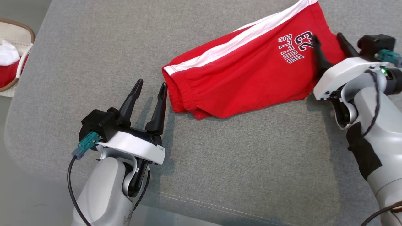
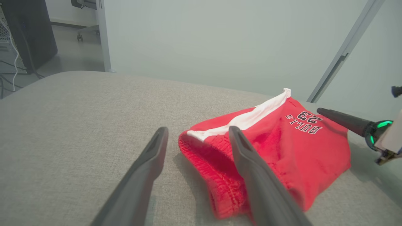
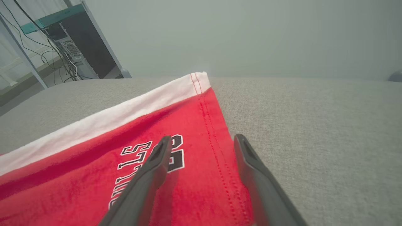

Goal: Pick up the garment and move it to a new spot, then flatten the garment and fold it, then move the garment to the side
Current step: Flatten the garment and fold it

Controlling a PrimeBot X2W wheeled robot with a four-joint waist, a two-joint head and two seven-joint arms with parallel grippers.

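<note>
**Spotter:** What's under you?

**Operator:** One wide grey upholstered cushion (image 1: 220,163), and it carries everything I'm working with. The red shorts (image 1: 238,81) lie on it, up and to my right, folded into one flat bundle. The elastic waistband end points towards my left arm and the hem end towards my right.

**Spotter:** And the tools?

**Operator:** My left tool (image 1: 151,83) is spread wide and grips nothing. It sits just beside the waistband, with its inner finger right at the corner of the cloth. I can't tell if it's touching. My right tool (image 1: 326,36) is gaping too, also empty, with its fingers over the hem end. From my right wrist, one finger crosses the lettering and the other runs along the stitched hem.

**Spotter:** Anything off to the side?

**Operator:** A woven basket (image 1: 25,29) at the far left, off the cushion, with red and white cloth in it.

**Spotter:** Details on the shorts?

**Operator:** There's a white side stripe (image 1: 232,44) along the far edge and a "BULLS 23" print (image 1: 295,47) near the hem.
</note>
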